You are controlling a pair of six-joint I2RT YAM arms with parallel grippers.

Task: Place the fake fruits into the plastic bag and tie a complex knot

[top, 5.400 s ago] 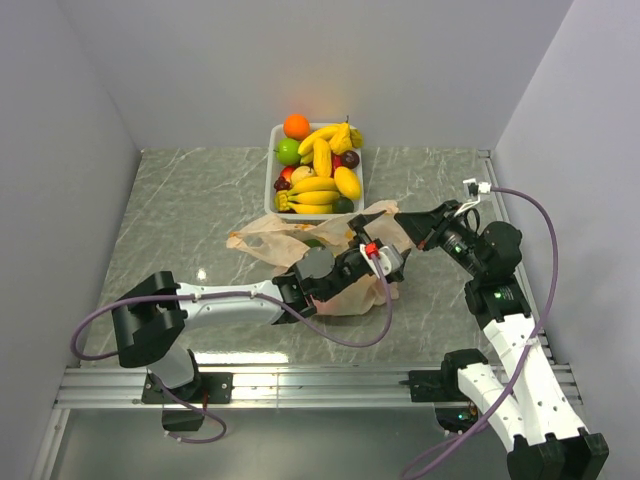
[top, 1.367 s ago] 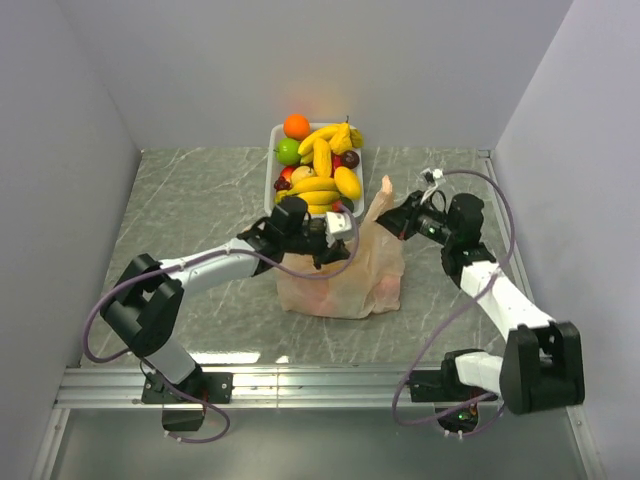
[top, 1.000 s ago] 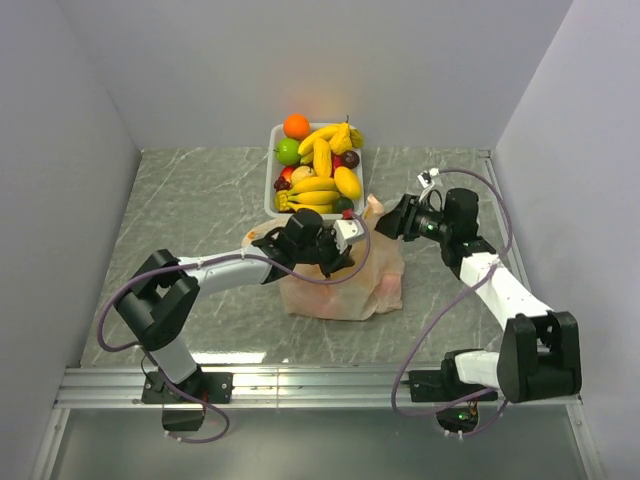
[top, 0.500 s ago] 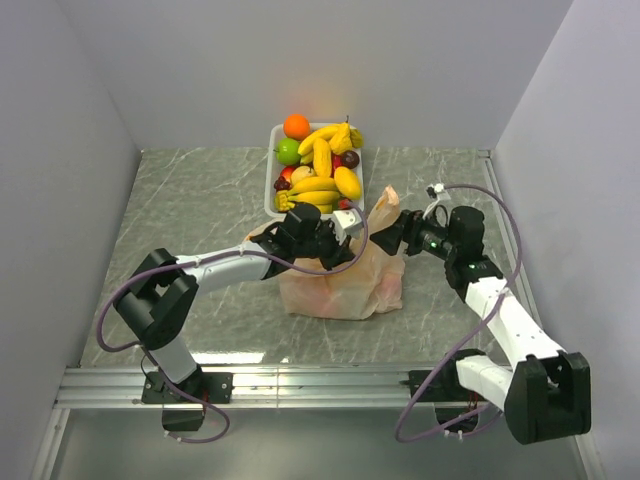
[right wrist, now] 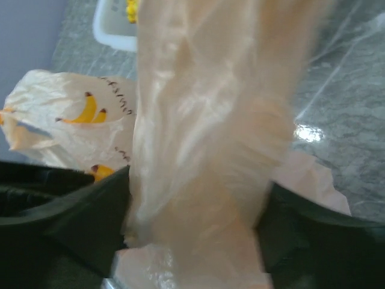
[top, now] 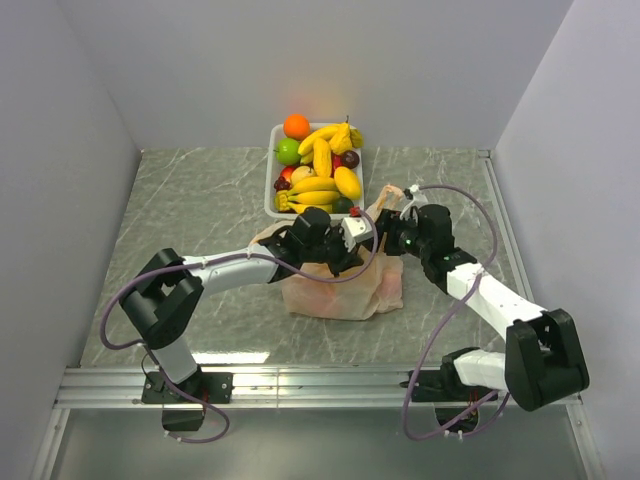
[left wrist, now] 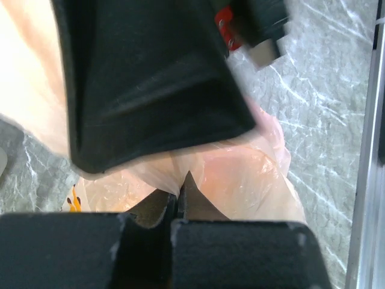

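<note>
The plastic bag (top: 340, 287) sits crumpled on the table in front of the tray, and a reddish shape shows through its thin peach wall. My left gripper (top: 345, 256) is shut, pinching a fold of the bag (left wrist: 228, 180) at its top; its fingertips (left wrist: 179, 188) meet on the plastic. My right gripper (top: 388, 240) stands open just right of the left one. An upright strip of the bag's handle (right wrist: 198, 120) fills the gap between its fingers (right wrist: 90, 223). Fake fruits (top: 318, 170) fill the tray: bananas, an orange (top: 296, 126) and a lime (top: 288, 151).
The white tray (top: 271, 180) stands at the back centre, just behind the bag. The right arm's black body (left wrist: 144, 78) hangs close over my left gripper. Grey walls close in both sides, and a metal rail (top: 320, 382) runs along the near edge.
My right gripper has moved left, close to the left gripper, and begun closing around the raised handle. The left gripper has closed on the bag and has shifted slightly right.
</note>
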